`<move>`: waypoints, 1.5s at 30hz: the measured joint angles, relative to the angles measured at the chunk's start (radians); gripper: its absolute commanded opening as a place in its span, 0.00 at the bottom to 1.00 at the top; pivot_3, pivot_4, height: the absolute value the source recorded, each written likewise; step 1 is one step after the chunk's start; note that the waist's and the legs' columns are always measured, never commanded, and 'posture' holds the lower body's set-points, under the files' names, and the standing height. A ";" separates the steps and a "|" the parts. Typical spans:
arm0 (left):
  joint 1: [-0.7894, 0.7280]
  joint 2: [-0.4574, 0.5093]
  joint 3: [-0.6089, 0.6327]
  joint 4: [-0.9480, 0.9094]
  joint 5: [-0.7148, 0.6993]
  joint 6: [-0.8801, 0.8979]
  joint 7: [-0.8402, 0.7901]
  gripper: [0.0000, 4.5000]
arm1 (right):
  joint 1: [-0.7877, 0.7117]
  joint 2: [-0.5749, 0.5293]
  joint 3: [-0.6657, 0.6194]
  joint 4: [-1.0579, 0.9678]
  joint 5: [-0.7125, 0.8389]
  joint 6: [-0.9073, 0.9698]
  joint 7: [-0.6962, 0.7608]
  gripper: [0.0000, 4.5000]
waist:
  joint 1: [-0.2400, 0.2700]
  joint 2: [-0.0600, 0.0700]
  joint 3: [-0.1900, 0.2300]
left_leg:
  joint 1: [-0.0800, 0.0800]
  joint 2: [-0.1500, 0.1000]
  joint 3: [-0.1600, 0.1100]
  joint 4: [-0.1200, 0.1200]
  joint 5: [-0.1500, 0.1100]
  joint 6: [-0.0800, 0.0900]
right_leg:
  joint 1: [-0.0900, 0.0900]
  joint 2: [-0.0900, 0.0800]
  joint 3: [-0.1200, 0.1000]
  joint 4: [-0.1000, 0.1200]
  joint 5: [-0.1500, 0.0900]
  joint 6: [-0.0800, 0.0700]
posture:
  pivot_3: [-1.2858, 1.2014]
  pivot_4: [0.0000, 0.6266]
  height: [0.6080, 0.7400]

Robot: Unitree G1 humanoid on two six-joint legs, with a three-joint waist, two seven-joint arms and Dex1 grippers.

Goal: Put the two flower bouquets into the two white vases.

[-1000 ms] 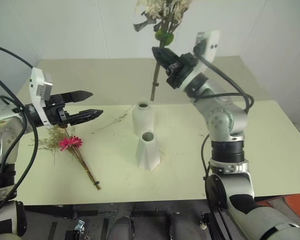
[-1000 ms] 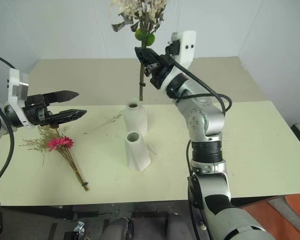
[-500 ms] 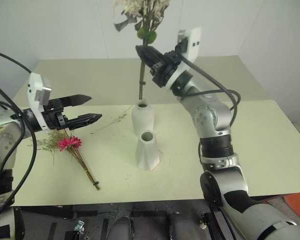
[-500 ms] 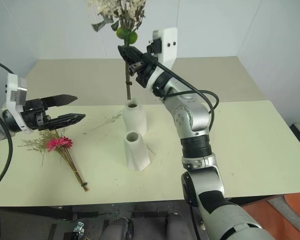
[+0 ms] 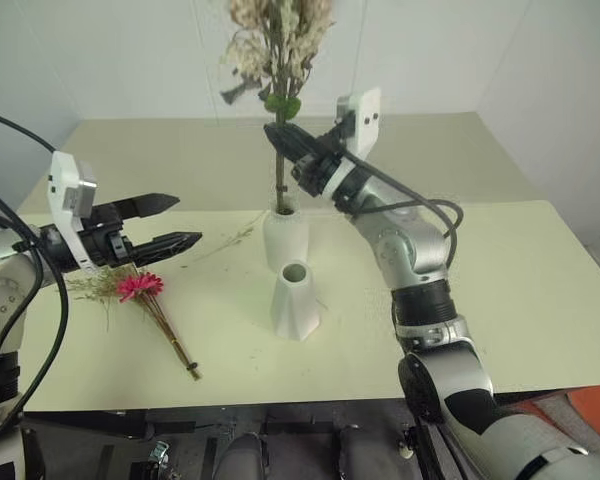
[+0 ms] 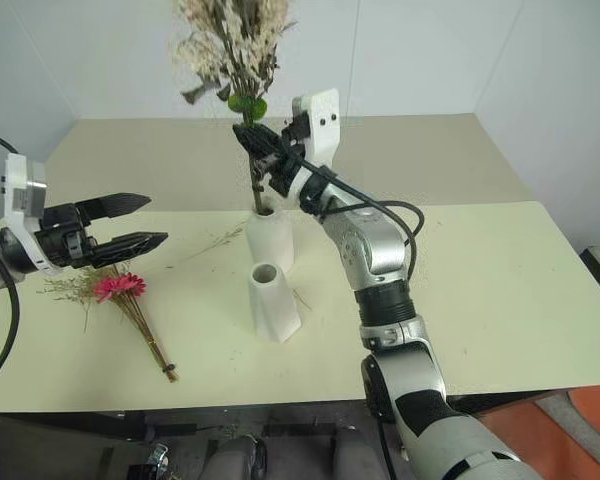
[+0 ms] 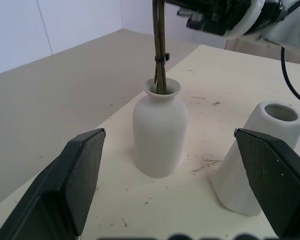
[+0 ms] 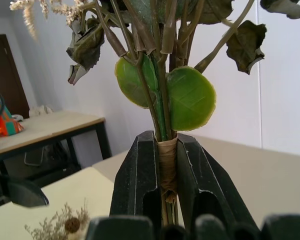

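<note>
About half of the task can be judged as done. The first bouquet [image 5: 276, 60], in the upper centre of the left eye view, is held upright at its wrapped stems by the right gripper [image 5: 280, 142], whose fingers are clamped shut on it. Its stem ends are already seen inside the mouth of the bottle-shaped vase [image 5: 285, 236]; release is not yet made.

The magenta daisy bouquet [image 5: 141, 290] lies flat on the table [image 5: 540, 290] at the left of the frame. Above it the left gripper [image 5: 178, 222] hovers, its fingers spread wide and empty. The tapered vase [image 5: 296, 300] stands empty at centre.

Both vases look matte, smooth and white. The stems are thin, stiff and brown-green, the grasses dry and feathery.
</note>
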 measured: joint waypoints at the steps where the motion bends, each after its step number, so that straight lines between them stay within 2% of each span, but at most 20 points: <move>1: 0.001 0.000 0.000 -0.003 0.000 0.001 0.002 1.00 | 0.008 -0.001 0.002 0.004 -0.002 0.000 0.000 0.06 | 0.000 0.000 0.000 | 0.000 0.000 0.000 0.000 0.000 0.000 | 0.000 0.000 0.000 0.000 0.000 0.000 | 0.52 0.24 1.00; 11: 0.008 0.000 0.003 -0.018 -0.006 0.016 0.014 1.00 | 0.023 -0.001 0.005 0.006 -0.011 -0.003 0.001 0.06 | 0.000 0.000 0.000 | 0.000 0.000 0.000 0.000 0.000 0.000 | 0.000 0.000 0.000 0.000 0.000 0.000 | 0.52 0.24 1.00; 18: 0.043 0.000 0.029 -0.050 -0.030 0.033 0.023 1.00 | 0.047 0.011 0.012 0.046 -0.050 -0.049 -0.002 0.55 | -0.001 0.000 0.000 | 0.000 0.000 0.000 0.000 0.000 0.000 | 0.000 0.000 0.000 0.000 0.000 0.000 | 0.52 0.24 1.00; 19: 0.054 0.000 0.038 -0.058 -0.039 0.036 0.023 1.00 | 0.047 0.011 0.012 0.048 -0.055 -0.055 -0.003 0.67 | -0.001 0.000 0.000 | 0.000 0.000 0.000 0.000 0.000 0.000 | 0.000 0.000 0.000 0.000 0.000 0.000 | 0.52 0.24 1.00; 21: 0.056 0.000 0.041 -0.060 -0.040 0.037 0.023 1.00 | 0.047 0.011 0.011 0.048 -0.061 -0.059 -0.004 0.71 | 0.000 0.000 0.000 | 0.000 0.000 0.000 0.000 0.000 0.000 | 0.000 0.000 0.000 0.000 0.000 0.000 | 0.52 0.24 1.00; 23: 0.065 0.000 0.048 -0.068 -0.043 0.039 0.026 1.00 | 0.048 0.012 0.014 0.047 -0.067 -0.060 -0.003 0.83 | 0.000 0.000 0.000 | 0.000 0.000 0.000 0.000 0.000 -0.001 | 0.000 0.000 0.000 0.000 0.000 0.000 | 0.52 0.24 1.00; 25: 0.129 -0.001 0.079 -0.108 -0.069 0.069 0.045 1.00 | 0.129 -0.021 0.019 -0.025 -0.066 -0.039 0.008 0.96 | 0.002 0.000 0.000 | -0.001 0.000 0.000 0.000 0.000 -0.001 | 0.000 0.000 0.000 0.000 0.000 0.000 | 0.52 0.24 1.00; 32: 0.261 -0.016 0.194 -0.231 -0.152 0.168 0.164 1.00 | 0.307 -0.224 0.032 -0.294 0.047 0.161 0.146 0.96 | 0.003 0.000 0.000 | 0.001 0.000 -0.001 0.000 0.000 0.000 | 0.001 -0.001 0.001 -0.003 0.000 0.000 | 0.52 0.24 1.00; 35: 0.342 -0.017 0.219 -0.292 -0.160 0.230 0.237 1.00 | 0.368 -0.314 0.007 -0.351 0.096 0.218 0.211 0.96 | 0.003 0.000 0.000 | 0.002 0.000 -0.001 0.000 0.000 0.000 | 0.002 0.000 0.002 -0.003 0.000 0.000 | 0.52 0.24 1.00; 42: 0.376 0.091 0.220 -0.368 -0.204 0.610 0.489 1.00 | 0.357 -0.476 -0.012 -0.353 0.183 0.254 0.403 0.96 | 0.002 -0.001 0.000 | 0.006 0.000 0.000 -0.001 0.000 0.000 | 0.004 0.000 0.004 -0.001 0.000 0.000 | 0.52 0.24 1.00; 45: 0.343 0.163 0.170 -0.381 -0.200 0.786 0.571 1.00 | 0.330 -0.526 -0.012 -0.333 0.200 0.251 0.494 0.96 | 0.003 -0.002 0.001 | 0.006 0.000 0.000 -0.001 0.000 0.000 | 0.004 0.001 0.004 -0.002 0.000 0.000 | 0.52 0.24 1.00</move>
